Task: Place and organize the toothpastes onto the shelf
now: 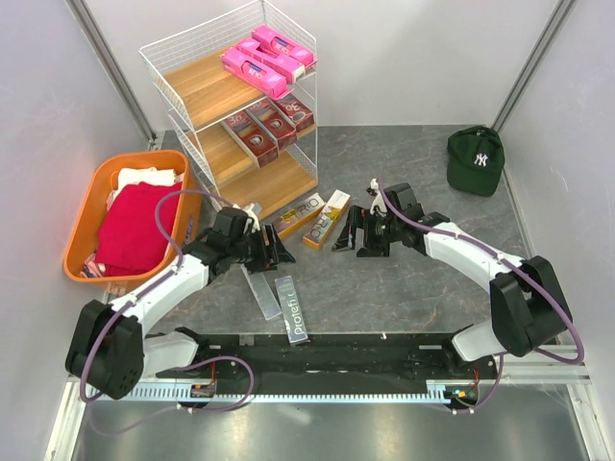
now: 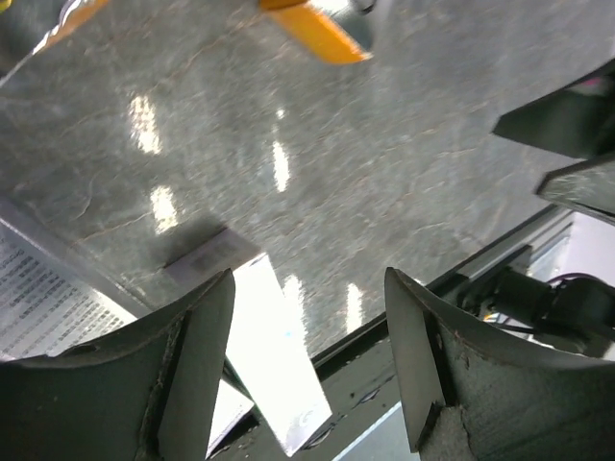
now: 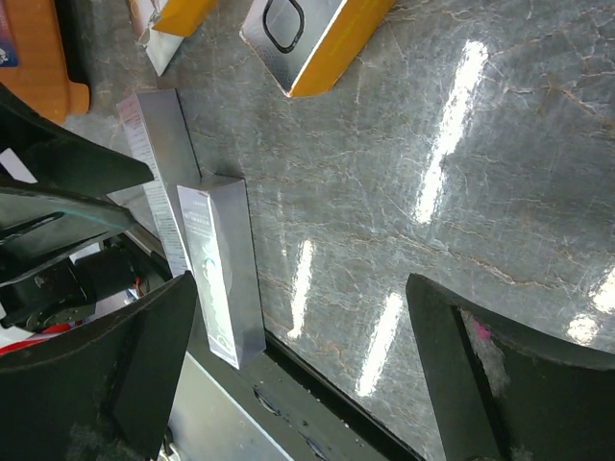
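Note:
The white wire shelf (image 1: pixel 183 91) stands at the back left. Pink toothpaste boxes (image 1: pixel 265 58) lie on its top board and dark red ones (image 1: pixel 268 123) on its middle board. Two gold-white-black boxes (image 1: pixel 314 218) lie on the table in front of the shelf. Two silver-grey boxes (image 1: pixel 277 300) lie near the front edge; they also show in the right wrist view (image 3: pixel 223 267) and the left wrist view (image 2: pixel 277 355). My left gripper (image 1: pixel 276 250) is open and empty just behind the silver boxes. My right gripper (image 1: pixel 350 231) is open and empty beside the gold boxes.
An orange basket (image 1: pixel 85 206) with red and white cloths stands at the left. A dark green cap (image 1: pixel 476 160) lies at the back right. The black base rail (image 1: pixel 317 357) runs along the table's front edge.

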Robot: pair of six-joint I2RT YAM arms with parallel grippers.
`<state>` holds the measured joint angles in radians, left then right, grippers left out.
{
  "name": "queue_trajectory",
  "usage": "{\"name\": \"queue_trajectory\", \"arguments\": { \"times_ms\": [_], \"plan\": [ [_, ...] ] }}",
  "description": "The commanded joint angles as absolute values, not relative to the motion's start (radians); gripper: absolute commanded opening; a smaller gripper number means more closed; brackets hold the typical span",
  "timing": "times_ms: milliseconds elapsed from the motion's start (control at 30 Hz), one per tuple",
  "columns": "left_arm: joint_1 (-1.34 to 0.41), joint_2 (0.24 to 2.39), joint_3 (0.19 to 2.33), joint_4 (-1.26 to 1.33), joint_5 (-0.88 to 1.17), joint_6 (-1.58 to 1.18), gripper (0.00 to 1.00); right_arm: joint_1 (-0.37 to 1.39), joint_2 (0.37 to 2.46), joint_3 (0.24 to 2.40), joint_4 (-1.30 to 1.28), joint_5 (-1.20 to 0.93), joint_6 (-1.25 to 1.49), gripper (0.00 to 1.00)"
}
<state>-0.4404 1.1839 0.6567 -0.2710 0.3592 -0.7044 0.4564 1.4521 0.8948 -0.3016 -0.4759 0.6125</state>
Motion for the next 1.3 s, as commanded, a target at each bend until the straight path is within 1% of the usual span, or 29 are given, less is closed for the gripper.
{"name": "queue_trajectory", "arguments": {
  "times_ms": [0,267,400,633,767,1067,1133,1233,1267],
  "plan": [
    [-0.468,1.219,0.650,-0.275,0.321,-0.670,0.69,0.460,1.437,0.893,-0.253,-0.476,0.595,0.98],
    [-0.498,1.284,0.650,-0.311,0.282,-0.660,0.67,0.460,1.457,0.900,-0.245,-0.479,0.597,0.98],
    [-0.511,1.278,0.655,-0.350,0.223,-0.655,0.67,0.460,1.463,0.899,-0.242,-0.480,0.597,0.98],
    [-0.540,1.321,0.701,-0.428,0.186,-0.634,0.67,0.460,1.470,0.896,-0.235,-0.482,0.598,0.98],
    [-0.558,1.335,0.712,-0.430,0.170,-0.638,0.67,0.460,1.471,0.890,-0.233,-0.479,0.598,0.98],
    [-0.646,1.483,0.761,-0.431,0.193,-0.650,0.69,0.460,1.474,0.882,-0.229,-0.480,0.597,0.98],
    [-0.666,1.511,0.768,-0.436,0.183,-0.655,0.67,0.460,1.474,0.881,-0.226,-0.480,0.595,0.98],
    [-0.689,1.525,0.787,-0.454,0.157,-0.655,0.56,0.460,1.474,0.881,-0.227,-0.482,0.594,0.98],
    [-0.698,1.525,0.795,-0.457,0.141,-0.655,0.48,0.460,1.474,0.881,-0.226,-0.482,0.594,0.98]
  ]
}}
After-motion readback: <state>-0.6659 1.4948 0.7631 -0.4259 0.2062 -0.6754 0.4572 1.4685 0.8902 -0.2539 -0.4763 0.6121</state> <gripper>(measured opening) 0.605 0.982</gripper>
